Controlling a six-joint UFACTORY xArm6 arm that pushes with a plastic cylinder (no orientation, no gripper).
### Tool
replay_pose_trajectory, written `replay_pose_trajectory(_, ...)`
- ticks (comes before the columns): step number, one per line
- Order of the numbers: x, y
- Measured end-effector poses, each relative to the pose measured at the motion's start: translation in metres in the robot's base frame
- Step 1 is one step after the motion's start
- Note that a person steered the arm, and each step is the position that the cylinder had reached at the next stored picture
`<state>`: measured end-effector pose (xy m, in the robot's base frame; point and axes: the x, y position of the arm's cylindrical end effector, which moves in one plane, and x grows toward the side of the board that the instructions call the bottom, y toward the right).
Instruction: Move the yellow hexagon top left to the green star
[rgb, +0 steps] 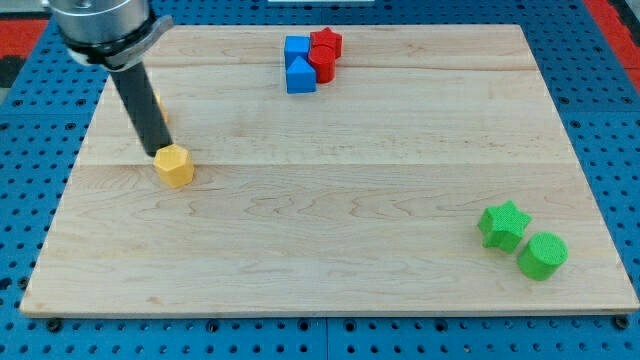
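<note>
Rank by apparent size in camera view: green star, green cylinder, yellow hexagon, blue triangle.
1. green star and green cylinder: look alike, both nearest the camera, so unranked.
2. yellow hexagon, my tip at its upper left.
3. blue triangle, farthest, so unsure.

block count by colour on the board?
Yellow: 2, the yellow hexagon touching my tip, and a yellow block mostly hidden behind the rod
Blue: 2, blue cube, blue triangle
Red: 2, red star, red cylinder
Green: 2, green star, green cylinder
Total: 8
</note>
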<state>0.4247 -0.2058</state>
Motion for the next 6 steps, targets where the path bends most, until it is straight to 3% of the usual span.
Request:
replay_pose_trajectory(1,0.025,-0.027)
replay_pose_trajectory(2,0.034,0.097)
replay_pose_trajectory(4,0.007,0.126)
replay_pose_trajectory(6,0.048,0.317)
